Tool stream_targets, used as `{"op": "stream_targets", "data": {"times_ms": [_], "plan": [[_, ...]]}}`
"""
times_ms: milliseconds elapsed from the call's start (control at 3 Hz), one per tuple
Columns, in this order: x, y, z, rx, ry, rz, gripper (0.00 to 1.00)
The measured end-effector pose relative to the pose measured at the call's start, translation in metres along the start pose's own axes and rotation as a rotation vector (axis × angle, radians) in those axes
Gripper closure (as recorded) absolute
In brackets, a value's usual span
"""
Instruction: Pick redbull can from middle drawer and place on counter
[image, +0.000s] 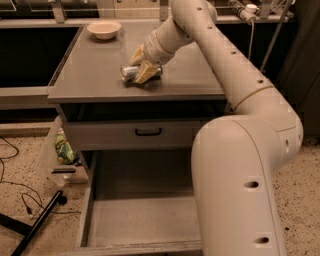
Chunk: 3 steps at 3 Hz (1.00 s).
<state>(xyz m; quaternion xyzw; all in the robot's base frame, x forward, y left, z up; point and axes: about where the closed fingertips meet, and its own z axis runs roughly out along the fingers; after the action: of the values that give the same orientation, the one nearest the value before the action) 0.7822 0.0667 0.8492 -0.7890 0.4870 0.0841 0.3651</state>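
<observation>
The redbull can is silver and lies on its side, low at the grey counter, near the counter's front middle. My gripper is opening on the can, with its yellowish fingers around the can's right part. I cannot tell whether the can touches the counter. The middle drawer is pulled out below, and its flat grey floor holds nothing. My arm reaches in from the right and hides the drawer's right side.
A cream bowl stands at the counter's back left. The upper drawer front with a black handle is shut. A green packet sits in a side bin at the left. Black cables and a pole lie on the speckled floor.
</observation>
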Motion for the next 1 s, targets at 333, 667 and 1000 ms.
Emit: {"op": "stream_targets", "data": {"times_ms": [333, 667, 1000], "plan": [[0.0, 0.0, 0.0, 0.0, 0.0, 0.0, 0.58], [0.0, 0.0, 0.0, 0.0, 0.0, 0.0, 0.35], [0.0, 0.0, 0.0001, 0.0, 0.0, 0.0, 0.11]]}}
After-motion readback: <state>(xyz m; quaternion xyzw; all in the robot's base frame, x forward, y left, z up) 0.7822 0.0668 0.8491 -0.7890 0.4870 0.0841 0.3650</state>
